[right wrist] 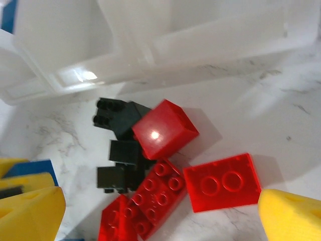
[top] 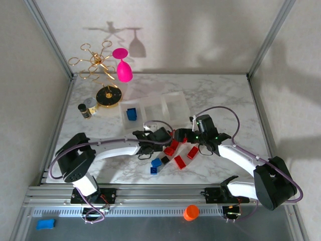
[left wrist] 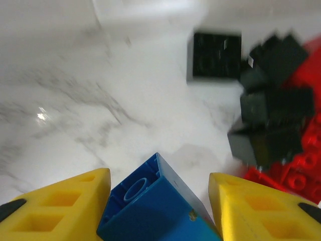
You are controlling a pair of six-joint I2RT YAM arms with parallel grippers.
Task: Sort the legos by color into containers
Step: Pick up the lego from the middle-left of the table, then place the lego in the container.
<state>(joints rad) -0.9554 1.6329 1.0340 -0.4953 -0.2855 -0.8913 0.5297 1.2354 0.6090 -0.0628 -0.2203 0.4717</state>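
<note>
My left hand (left wrist: 159,181) straddles a small blue plastic lego brick (left wrist: 150,211), just near-side of the translucent white three-compartment tray (top: 175,105); clamped or not, I cannot tell. Its blue-holding left compartment (top: 125,107) lies beyond. Right hand (right wrist: 163,213): fingers wide apart over red plastic bricks (right wrist: 220,182)

The left arm (top: 113,148) and right arm (top: 241,154) have glossy white shells between bulky black joint housings. A thin purple-grey cable (top: 220,107) loops behind each wrist. The yellow plastic wedge fingers (left wrist: 60,211) carry moulded rectangular recesses and black strips on their outer edges.
</note>
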